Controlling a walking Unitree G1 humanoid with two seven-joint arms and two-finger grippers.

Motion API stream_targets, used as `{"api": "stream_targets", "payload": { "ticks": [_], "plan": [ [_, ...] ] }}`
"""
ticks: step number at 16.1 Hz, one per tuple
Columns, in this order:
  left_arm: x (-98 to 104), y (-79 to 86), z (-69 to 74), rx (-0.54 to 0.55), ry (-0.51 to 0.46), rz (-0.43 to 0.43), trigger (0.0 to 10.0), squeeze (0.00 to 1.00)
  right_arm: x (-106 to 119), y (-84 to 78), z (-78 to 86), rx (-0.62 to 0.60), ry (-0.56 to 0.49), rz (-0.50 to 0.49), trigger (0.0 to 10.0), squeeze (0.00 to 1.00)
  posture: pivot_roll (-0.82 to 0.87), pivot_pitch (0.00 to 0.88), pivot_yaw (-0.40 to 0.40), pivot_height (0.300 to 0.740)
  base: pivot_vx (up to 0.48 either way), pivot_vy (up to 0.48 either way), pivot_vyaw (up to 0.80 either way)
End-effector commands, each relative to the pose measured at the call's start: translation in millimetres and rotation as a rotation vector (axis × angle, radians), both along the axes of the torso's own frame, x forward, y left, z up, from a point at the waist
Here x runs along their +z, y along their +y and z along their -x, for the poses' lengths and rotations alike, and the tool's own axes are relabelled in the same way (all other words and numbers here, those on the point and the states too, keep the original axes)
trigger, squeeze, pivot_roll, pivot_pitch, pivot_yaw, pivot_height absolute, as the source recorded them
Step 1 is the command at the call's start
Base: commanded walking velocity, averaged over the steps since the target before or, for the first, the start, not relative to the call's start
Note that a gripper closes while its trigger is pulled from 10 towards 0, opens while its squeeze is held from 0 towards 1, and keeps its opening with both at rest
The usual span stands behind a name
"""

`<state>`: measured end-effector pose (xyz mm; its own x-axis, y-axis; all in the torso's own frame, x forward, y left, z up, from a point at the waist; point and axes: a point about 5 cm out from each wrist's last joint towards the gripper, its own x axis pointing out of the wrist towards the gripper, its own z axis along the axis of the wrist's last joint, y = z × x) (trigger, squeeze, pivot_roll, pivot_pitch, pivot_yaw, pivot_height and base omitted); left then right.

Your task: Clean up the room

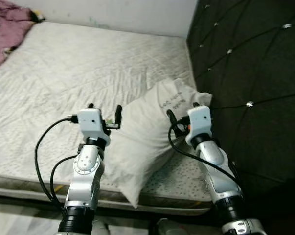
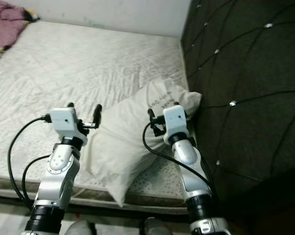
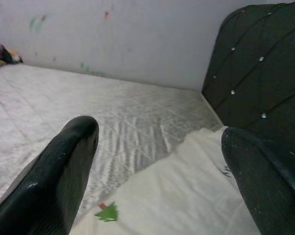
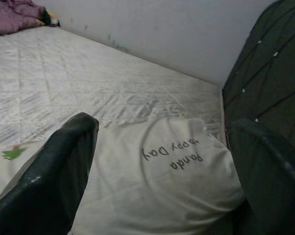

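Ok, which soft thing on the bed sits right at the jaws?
The white pillow by the dark headboard, between both grippers. The purple bedding lies bunched at the mattress's far corner.

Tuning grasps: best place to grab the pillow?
Take the pillow by its two long side edges, one end effector per side, from the bed's near edge. It lies slanted, a corner overhanging the mattress, with the left and right end effectors open either side.
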<state>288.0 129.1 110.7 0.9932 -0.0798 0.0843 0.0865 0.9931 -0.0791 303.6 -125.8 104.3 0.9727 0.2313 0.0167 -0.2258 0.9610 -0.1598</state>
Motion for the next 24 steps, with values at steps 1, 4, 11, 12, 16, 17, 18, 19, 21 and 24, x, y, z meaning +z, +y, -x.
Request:
{"api": "stream_targets", "payload": {
  "ticks": [1, 4, 11, 12, 16, 17, 18, 19, 21, 24],
  "plan": [
    [-3.2, 4.1, 3.3, 0.007, 0.023, 0.016, 10.0, 0.00, 0.7, 2.5, 1.1, 0.005, 0.006, -0.009, 10.0, 0.00, 0.03, 0.000, -0.065, 0.740, 0.000, 0.000, 0.00],
    [-0.2, 0.5, 3.4, -0.028, 0.014, 0.033, 10.0, 0.00, 0.5, 2.7, 2.0, 0.003, 0.017, -0.012, 10.0, 0.00, 0.03, 0.000, -0.060, 0.740, 0.000, 0.477, 0.00],
    [-1.6, 1.0, 2.9, -0.009, 0.032, 0.000, 10.0, 0.00, 0.6, 1.9, 2.1, -0.004, 0.021, -0.014, 10.0, 0.00, 0.03, 0.000, -0.062, 0.740, 0.000, 0.411, 0.00],
    [-1.5, 2.1, 2.6, 0.004, 0.032, -0.014, 10.0, 0.00, 0.0, 2.0, 1.9, -0.004, 0.025, -0.016, 10.0, 0.00, 0.03, 0.000, -0.062, 0.740, 0.000, 0.000, 0.00],
    [-1.2, 3.7, 0.8, 0.001, 0.035, -0.008, 10.0, 0.00, -1.5, 2.1, 1.0, -0.011, 0.039, -0.017, 10.0, 0.00, 0.03, 0.000, -0.060, 0.740, 0.000, 0.000, -0.40],
    [-0.4, 4.7, 0.5, -0.001, 0.025, -0.023, 10.0, 0.00, -1.3, 2.1, 0.9, -0.012, 0.038, -0.018, 10.0, 0.00, 0.03, 0.000, -0.059, 0.740, 0.000, 0.000, -0.80],
    [-1.0, 5.7, 0.1, 0.004, 0.031, -0.017, 10.0, 0.00, -1.2, 2.2, 0.8, -0.013, 0.037, -0.018, 10.0, 0.00, 0.03, 0.000, -0.058, 0.740, 0.000, 0.000, -0.80],
    [-1.3, 6.5, -0.5, 0.009, 0.035, -0.019, 10.0, 0.00, -1.0, 2.1, 0.8, -0.014, 0.037, -0.019, 10.0, 0.00, 0.03, 0.000, -0.058, 0.740, 0.000, 0.000, -0.80],
    [-1.1, 6.4, -0.5, 0.006, 0.035, -0.022, 10.0, 0.00, -1.0, 2.4, 0.7, -0.013, 0.038, -0.022, 10.0, 0.00, 0.03, 0.000, -0.058, 0.740, 0.000, 0.000, -0.58],
    [-0.7, 6.0, -0.7, -0.001, 0.034, -0.020, 10.0, 0.00, -0.7, 2.9, 0.6, -0.011, 0.039, -0.022, 10.0, 0.00, 0.03, 0.000, -0.058, 0.740, 0.000, 0.000, 0.00]
  ]
}}
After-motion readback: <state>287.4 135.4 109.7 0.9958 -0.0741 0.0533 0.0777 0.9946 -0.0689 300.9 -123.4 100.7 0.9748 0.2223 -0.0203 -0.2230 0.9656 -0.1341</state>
